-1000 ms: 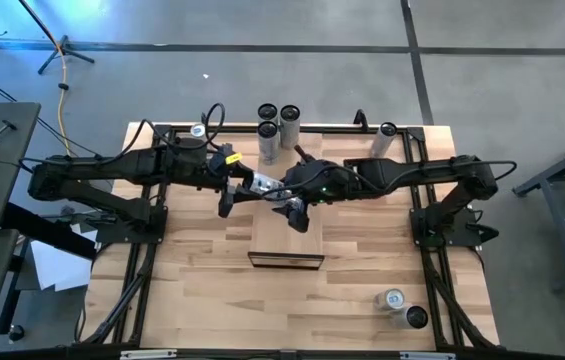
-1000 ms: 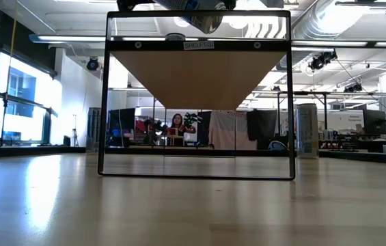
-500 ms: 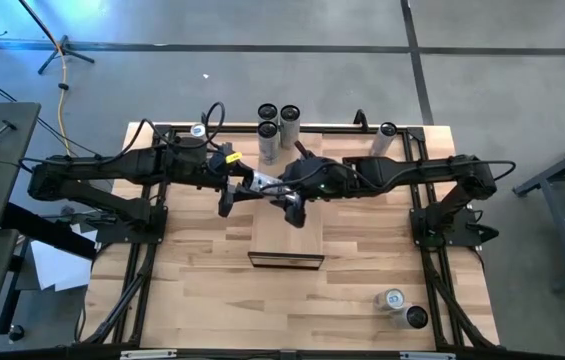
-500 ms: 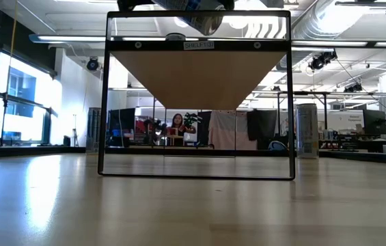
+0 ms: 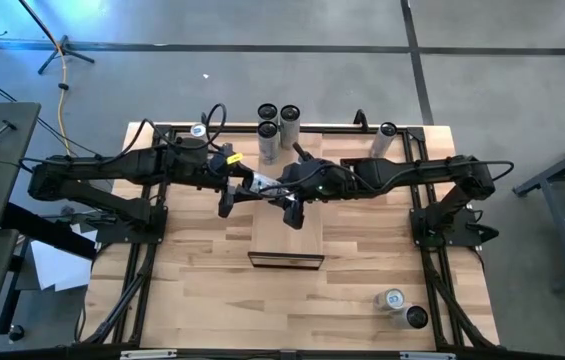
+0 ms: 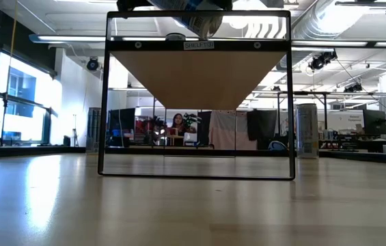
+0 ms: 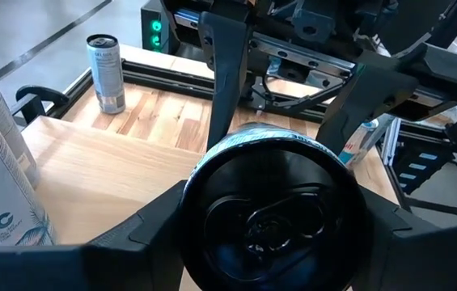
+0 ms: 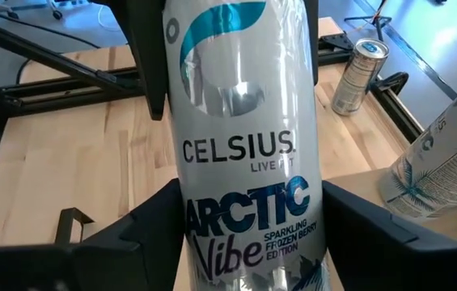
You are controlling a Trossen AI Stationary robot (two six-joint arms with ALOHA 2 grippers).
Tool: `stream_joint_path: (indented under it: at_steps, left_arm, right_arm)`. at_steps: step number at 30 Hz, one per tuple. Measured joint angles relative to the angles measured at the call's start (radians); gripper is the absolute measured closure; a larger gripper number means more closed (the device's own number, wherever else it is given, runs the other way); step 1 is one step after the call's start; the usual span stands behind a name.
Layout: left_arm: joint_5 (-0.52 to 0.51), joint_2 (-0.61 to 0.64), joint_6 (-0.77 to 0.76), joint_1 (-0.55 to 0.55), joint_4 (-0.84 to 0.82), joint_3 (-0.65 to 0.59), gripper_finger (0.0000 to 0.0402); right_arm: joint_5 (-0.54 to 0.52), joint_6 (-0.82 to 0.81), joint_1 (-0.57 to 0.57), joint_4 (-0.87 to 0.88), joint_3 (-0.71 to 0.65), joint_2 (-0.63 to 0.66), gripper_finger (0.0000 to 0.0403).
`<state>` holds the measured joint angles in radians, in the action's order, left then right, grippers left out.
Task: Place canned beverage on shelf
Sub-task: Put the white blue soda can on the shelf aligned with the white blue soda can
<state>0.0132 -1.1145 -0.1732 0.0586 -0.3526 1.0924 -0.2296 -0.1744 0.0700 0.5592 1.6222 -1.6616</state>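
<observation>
The can (image 8: 240, 153) hangs lengthwise above the shelf's (image 5: 287, 240) far end, gripped between the left hand's (image 5: 245, 186) fingers at one end; the right hand's (image 5: 284, 196) half-spread fingers flank its other end.

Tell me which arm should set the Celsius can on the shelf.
Probably right: the right end effector straddles the Celsius can above the shelf; the left end effector grips its top end from the side.
</observation>
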Motion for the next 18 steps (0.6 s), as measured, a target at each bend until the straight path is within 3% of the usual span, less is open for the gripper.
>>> stream_joint_path:
  at_steps: [7, 11, 18]
  left_arm:
    - [-0.029, 0.018, 0.045, 0.008, -0.057, 0.013, 0.0164]
    - [-0.052, 0.044, 0.085, 0.026, -0.117, 0.01, 0.0152]
    - [-0.056, 0.048, 0.103, 0.054, -0.09, 0.011, 0.015]
  right_arm:
    - [0.007, 0.039, -0.001, 0.009, -0.001, 0.026, 0.0168]
    - [-0.005, 0.039, -0.002, 0.141, -0.004, 0.044, 0.0169]
    - [0.01, 0.042, -0.007, 0.179, -0.004, 0.056, 0.0166]
